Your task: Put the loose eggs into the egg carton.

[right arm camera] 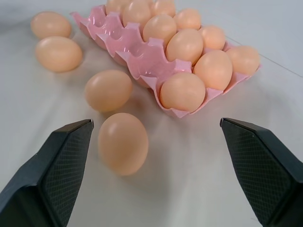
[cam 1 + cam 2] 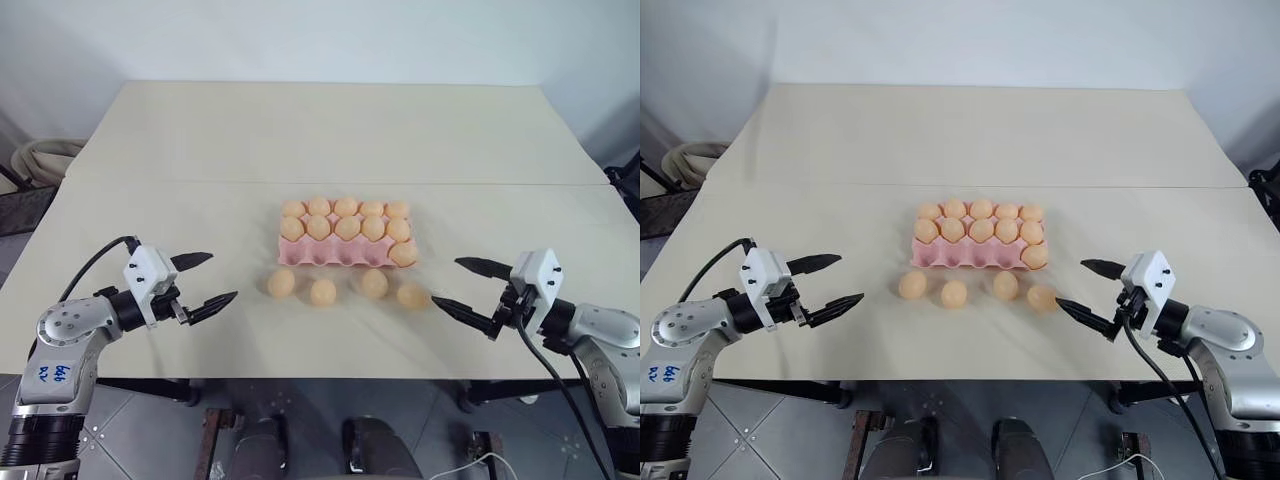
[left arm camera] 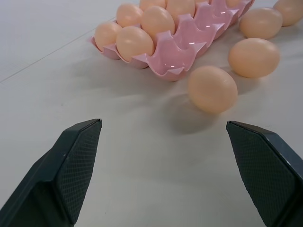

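The loose eggs [image 2: 345, 288] lie in a row of four on the desk [image 2: 200, 150], just at the 6 o'clock edge of the egg carton [image 2: 345, 255] in the head views; the pink tray's two far rows are full, and its near row holds one egg at the 3 o'clock end, leaving four cups bare. The left gripper [image 2: 205, 279] hovers at 9 o'clock of the row and the right gripper [image 2: 463, 283] at 3 o'clock, both with jaws spread wide and holding nothing. From the left wrist view, the nearest loose egg [image 3: 212, 88] sits ahead of the spread fingers [image 3: 75, 161], beside the empty cups. From the right wrist view, the closest loose egg [image 1: 123, 143] lies just ahead of the jaws, near the carton's one filled near cup. The risk, as I judge it, is rolling: a smooth egg nudged off-centre by one finger could skid across the bare desk toward its edge, or a hard squeeze could crack the shell; a reach past the row could also shove the light tray.
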{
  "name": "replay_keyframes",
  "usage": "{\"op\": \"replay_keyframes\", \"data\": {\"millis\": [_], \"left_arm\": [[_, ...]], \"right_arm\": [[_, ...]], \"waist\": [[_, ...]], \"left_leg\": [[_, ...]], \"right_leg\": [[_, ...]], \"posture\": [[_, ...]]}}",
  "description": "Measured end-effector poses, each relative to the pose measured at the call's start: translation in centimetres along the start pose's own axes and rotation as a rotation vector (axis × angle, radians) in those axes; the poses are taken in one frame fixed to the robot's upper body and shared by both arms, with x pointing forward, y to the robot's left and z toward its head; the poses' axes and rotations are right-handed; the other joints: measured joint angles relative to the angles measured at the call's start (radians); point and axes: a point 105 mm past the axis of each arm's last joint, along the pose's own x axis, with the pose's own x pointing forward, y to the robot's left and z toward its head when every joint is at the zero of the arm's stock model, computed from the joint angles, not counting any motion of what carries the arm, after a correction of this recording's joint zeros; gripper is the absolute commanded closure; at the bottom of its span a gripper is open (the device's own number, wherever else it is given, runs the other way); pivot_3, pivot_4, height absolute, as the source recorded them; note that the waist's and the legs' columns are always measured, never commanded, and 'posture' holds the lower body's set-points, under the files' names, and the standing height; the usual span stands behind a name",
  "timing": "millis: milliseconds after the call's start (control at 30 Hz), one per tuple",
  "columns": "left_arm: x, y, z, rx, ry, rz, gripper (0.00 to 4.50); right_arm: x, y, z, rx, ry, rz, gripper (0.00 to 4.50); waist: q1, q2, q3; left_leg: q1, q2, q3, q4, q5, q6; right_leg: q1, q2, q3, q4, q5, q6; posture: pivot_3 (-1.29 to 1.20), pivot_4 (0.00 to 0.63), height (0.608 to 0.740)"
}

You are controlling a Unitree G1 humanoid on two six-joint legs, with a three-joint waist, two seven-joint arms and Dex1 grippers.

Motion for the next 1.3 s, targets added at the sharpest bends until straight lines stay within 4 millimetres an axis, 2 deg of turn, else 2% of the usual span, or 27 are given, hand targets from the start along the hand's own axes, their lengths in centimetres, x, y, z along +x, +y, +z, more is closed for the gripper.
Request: {"op": "replay_keyframes", "data": {"millis": [200,367,500,633,700,900,1033,1100,1233,1300], "left_arm": [[0.6,-0.5,0.0,-0.016,-0.012,-0.022,0.01],[2.1,-1.4,1.1,0.0,-0.047,-0.088,0.01],[3.9,-2.9,2.2,0.035,-0.077,-0.205,0.01],[4.9,-3.8,2.8,0.049,-0.093,-0.269,0.01],[4.9,-3.7,3.0,0.045,-0.099,-0.28,0.01],[4.9,-3.9,2.9,-0.011,-0.096,-0.304,0.01],[4.7,-4.1,2.7,-0.016,-0.094,-0.307,0.01],[4.5,-4.3,2.5,-0.018,-0.092,-0.305,0.01],[4.0,-4.3,2.5,-0.006,-0.099,-0.279,0.01],[3.8,-4.4,2.3,-0.009,-0.097,-0.27,0.0]], "right_arm": [[-0.5,0.2,-0.3,0.015,0.005,-0.039,0.0],[-2.8,-0.1,-1.3,0.045,0.038,-0.129,0.0],[-5.1,0.1,-2.9,0.086,0.097,-0.186,0.0],[-5.6,0.2,-3.1,0.092,0.108,-0.195,0.0],[-4.8,0.3,-2.7,0.085,0.095,-0.175,0.0],[0.4,0.9,-1.4,0.148,0.1,-0.068,0.0],[3.0,0.4,-0.4,0.15,0.118,-0.037,0.0],[3.7,0.4,-0.7,0.156,0.144,-0.026,0.0],[4.5,1.2,-2.9,0.177,0.228,0.012,0.0],[4.6,1.2,-3.5,0.169,0.245,0.017,0.4]], "waist": [[0.001,0.0,0.0],[0.005,0.0,0.0],[0.004,0.0,0.0],[-0.011,0.0,0.0],[-0.015,0.0,0.0],[-0.017,0.0,0.0],[-0.012,0.0,0.0],[-0.006,0.0,0.0],[0.003,0.0,0.0],[0.002,0.0,0.0]], "left_leg": [[0.0,0.0,0.0,0.0,0.0,0.0],[0.0,0.0,0.0,0.0,0.0,0.0],[0.0,-0.001,0.0,0.001,0.0,0.0],[0.002,0.0,0.001,0.002,0.001,0.0],[0.003,0.0,0.001,0.002,0.002,-0.001],[0.001,0.0,0.0,0.004,0.002,-0.001],[0.001,0.0,0.0,0.003,0.002,-0.001],[0.0,0.0,0.0,0.003,0.002,-0.001],[-0.001,0.0,0.0,0.002,0.001,0.0],[-0.001,-0.001,0.0,0.002,0.001,0.001]], "right_leg": [[0.0,0.0,0.0,0.0,0.0,0.0],[0.001,0.0,0.0,0.0,0.0,0.0],[0.002,0.0,0.0,0.0,0.0,0.001],[0.002,0.001,0.001,0.002,0.0,0.001],[0.002,0.002,0.001,0.003,0.0,0.001],[0.001,0.001,0.001,0.004,0.001,0.001],[0.0,0.001,0.001,0.004,0.0,0.001],[0.0,0.001,0.001,0.003,0.0,0.001],[-0.001,0.0,0.0,0.001,0.0,0.001],[-0.001,0.0,0.001,0.001,0.0,0.001]], "posture": [[0.0,0.15,0.74],[0.0,0.15,0.74],[0.0,0.15,0.74],[0.0,0.15,0.74],[0.0,0.15,0.74],[0.0,0.15,0.74],[0.0,0.15,0.74],[0.0,0.15,0.74],[0.0,0.15,0.74],[0.0,0.15,0.74]]}}
